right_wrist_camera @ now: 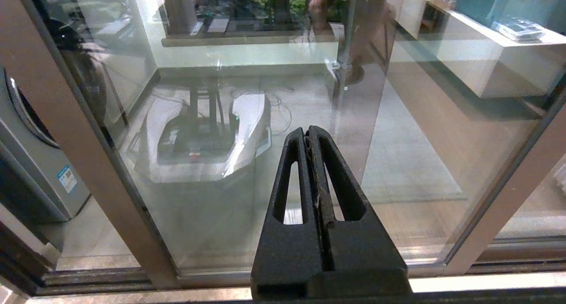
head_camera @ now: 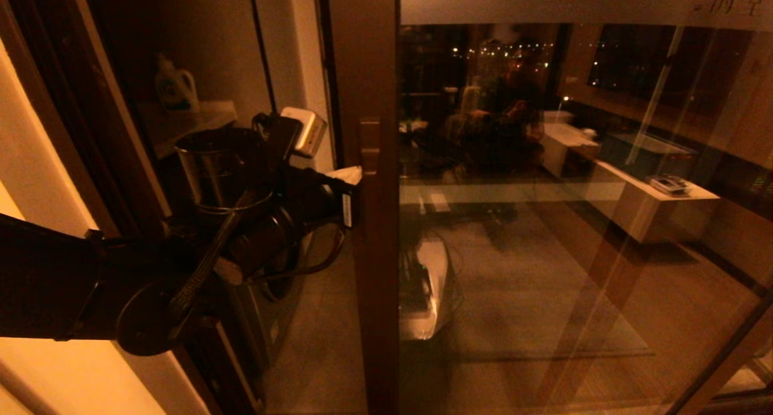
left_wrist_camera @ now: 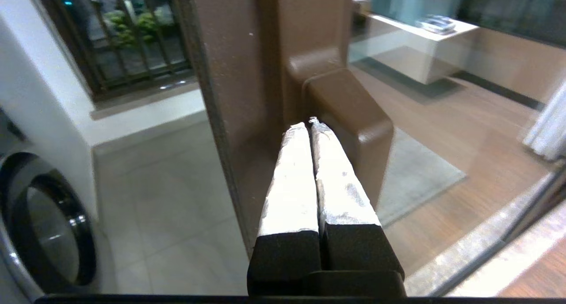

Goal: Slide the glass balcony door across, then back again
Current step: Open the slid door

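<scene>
1. The glass balcony door (head_camera: 574, 221) is showing a tall clear pane in a brown wooden frame, with a frosted band and dark characters at 1 o'clock in the head view.
2. Its stile (head_camera: 371, 252) is running upright, long axis from 12 to 6 o'clock, carrying a blocky wooden pull handle (left_wrist_camera: 349, 118).
3. The left claw (left_wrist_camera: 309, 127) is pressing its closed, empty tips against the handle's side, at 9 o'clock of the stile.
4. The right claw (right_wrist_camera: 309, 136) is hanging closed and empty, facing the pane.
5. A washing machine (left_wrist_camera: 40, 233) is standing beyond the opening.
</scene>
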{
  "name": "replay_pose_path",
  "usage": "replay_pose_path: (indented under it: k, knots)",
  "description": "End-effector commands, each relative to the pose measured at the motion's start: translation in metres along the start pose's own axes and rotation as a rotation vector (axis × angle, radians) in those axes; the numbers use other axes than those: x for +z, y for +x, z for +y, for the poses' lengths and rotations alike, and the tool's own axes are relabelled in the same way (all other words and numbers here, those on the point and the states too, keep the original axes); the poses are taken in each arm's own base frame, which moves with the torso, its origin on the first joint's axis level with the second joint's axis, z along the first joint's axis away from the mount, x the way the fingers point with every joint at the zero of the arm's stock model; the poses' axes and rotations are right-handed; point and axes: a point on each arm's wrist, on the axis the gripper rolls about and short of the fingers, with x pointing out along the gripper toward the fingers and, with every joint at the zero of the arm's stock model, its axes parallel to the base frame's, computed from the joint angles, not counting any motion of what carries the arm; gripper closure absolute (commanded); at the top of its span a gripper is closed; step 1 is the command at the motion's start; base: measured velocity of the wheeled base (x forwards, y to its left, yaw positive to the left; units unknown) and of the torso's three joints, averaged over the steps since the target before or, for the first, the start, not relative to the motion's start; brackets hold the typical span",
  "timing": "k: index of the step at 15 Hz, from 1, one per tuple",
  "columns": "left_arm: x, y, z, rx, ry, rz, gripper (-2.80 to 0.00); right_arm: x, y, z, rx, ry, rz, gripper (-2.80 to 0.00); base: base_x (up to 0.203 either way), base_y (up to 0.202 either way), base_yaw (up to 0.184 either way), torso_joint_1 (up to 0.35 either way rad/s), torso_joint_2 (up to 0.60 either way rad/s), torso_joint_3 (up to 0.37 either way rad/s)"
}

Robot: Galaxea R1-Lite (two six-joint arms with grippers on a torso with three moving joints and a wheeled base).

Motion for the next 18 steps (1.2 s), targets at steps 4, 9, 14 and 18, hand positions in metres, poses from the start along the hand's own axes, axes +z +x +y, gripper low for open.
replay_pose_path:
  k: [4,9,14,18]
  knots:
    - [-0.009,0.013,-0.016,-0.014,0.017,0.011,0.00,0.000,0.000,0.000,0.000,0.000,0.001,0.00,0.000,0.000,0.000,0.000,0.00,0.000]
    - [-0.009,0.018,-0.026,-0.037,0.026,0.005,0.00,0.000,0.000,0.000,0.000,0.000,0.002,0.00,0.000,0.000,0.000,0.000,0.00,0.000]
    - [-0.008,0.019,-0.037,-0.065,0.024,-0.004,0.00,0.000,0.000,0.000,0.001,0.000,0.002,0.00,0.000,0.000,0.000,0.000,0.00,0.000]
    - [-0.005,0.017,-0.045,-0.058,0.023,-0.011,0.00,0.000,0.000,0.000,0.000,0.000,0.002,0.00,0.000,0.000,0.000,0.000,0.00,0.000]
